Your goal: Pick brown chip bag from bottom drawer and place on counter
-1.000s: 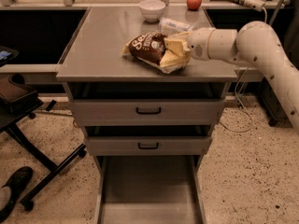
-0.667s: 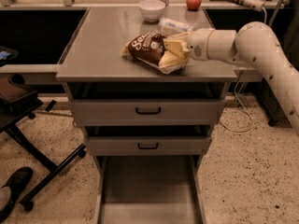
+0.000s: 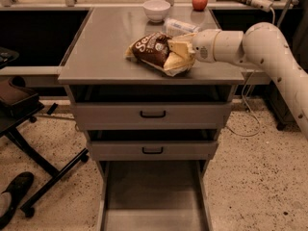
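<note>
Brown chip bag (image 3: 153, 49) is lying on the counter (image 3: 103, 47), touching the gripper (image 3: 186, 57) at its tip; I cannot tell whether the gripper is clamping it. If the gripper is snagging the bag while retreating, it is risking dragging it off the counter edge just in front of the gripper.

Small crinkly dark-brown chip bag (image 3: 154, 52) lies on the wide flat grey counter surface (image 3: 106, 47), right of centre, near the front edge. White two-finger gripper (image 3: 188, 52) sits at the bag's right end, above the surface. Behind the bag lies a clear plastic bottle (image 3: 180, 27). Further back stands a white round bowl (image 3: 157, 9), with a red apple (image 3: 199, 2) to its right. Below the surface are two shallow grey metal drawers (image 3: 153, 114). The deep grey bottom drawer (image 3: 154, 201) lies beneath them, pulled out forward.
</note>
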Robot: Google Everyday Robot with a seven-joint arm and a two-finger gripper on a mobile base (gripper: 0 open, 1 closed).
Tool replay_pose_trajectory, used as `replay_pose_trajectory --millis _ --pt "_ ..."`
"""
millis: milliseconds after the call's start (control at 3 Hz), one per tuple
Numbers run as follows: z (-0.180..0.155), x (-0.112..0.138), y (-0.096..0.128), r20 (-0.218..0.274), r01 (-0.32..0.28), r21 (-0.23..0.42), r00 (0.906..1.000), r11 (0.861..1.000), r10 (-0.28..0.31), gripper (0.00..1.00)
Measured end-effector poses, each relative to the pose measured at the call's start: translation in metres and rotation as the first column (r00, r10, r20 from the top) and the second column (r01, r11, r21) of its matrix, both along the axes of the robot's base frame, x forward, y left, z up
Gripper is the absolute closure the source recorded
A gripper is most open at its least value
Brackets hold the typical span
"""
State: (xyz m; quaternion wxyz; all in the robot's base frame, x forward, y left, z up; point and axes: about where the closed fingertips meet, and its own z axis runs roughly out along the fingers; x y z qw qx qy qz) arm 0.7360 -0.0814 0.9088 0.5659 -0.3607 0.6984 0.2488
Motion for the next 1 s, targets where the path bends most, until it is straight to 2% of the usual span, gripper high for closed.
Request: replay_pose_trajectory --millis 333,667,1000 --pt "0.0000 0.0000 0.0000 0.000 0.000 0.000 1.0000 1.000 0.000 0.04" --pt "0.0000 0.0000 0.0000 0.000 0.000 0.000 1.0000 1.000 0.000 0.00" --pt "0.0000 0.0000 0.0001 0.000 0.000 0.000 1.0000 1.000 0.000 0.00"
